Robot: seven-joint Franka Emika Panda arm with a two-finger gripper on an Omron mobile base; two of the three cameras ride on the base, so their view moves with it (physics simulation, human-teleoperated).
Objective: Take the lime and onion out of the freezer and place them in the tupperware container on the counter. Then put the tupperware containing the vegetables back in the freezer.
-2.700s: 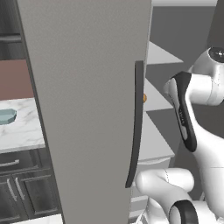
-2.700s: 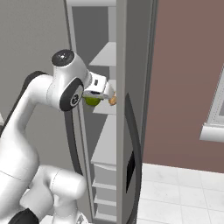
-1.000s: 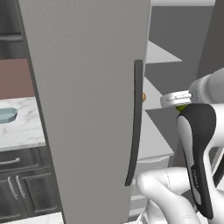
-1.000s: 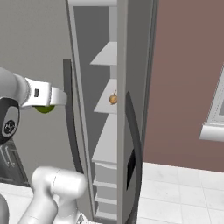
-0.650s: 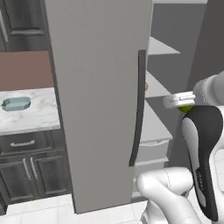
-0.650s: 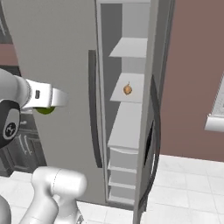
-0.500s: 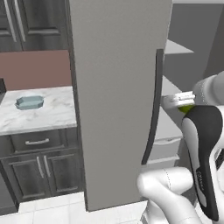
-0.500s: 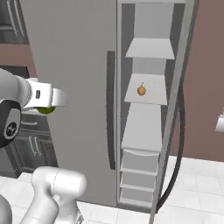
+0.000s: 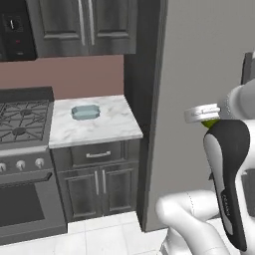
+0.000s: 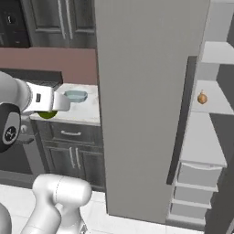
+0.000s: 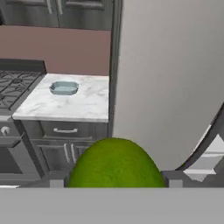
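Note:
My gripper (image 11: pixel 115 183) is shut on the lime (image 11: pixel 114 165), a bright green ball that bulges up between the two finger tips in the hand view. From the base, the gripper (image 9: pixel 203 117) hangs in the air in front of the freezer's speckled grey door (image 9: pixel 199 74), with the lime (image 9: pixel 210 123) just under the hand. The pale blue tupperware container (image 9: pixel 85 112) sits empty on the white marble counter (image 9: pixel 107 129), well to the left of the hand. The onion (image 10: pixel 202 98) rests on a pale shelf inside the open freezer (image 10: pixel 208 137).
A black gas stove (image 9: pixel 20 124) adjoins the counter on the left, with dark cabinets (image 9: pixel 84 25) above. The wide-open freezer door (image 10: pixel 137 91) with its dark curved handle (image 10: pixel 180 128) stands between the counter and the freezer's shelves.
The whole picture has slid rightward as the base turned left, so the counter and tupperware now show in full, and the stove in part. The hand keeps the lime in the same pose.

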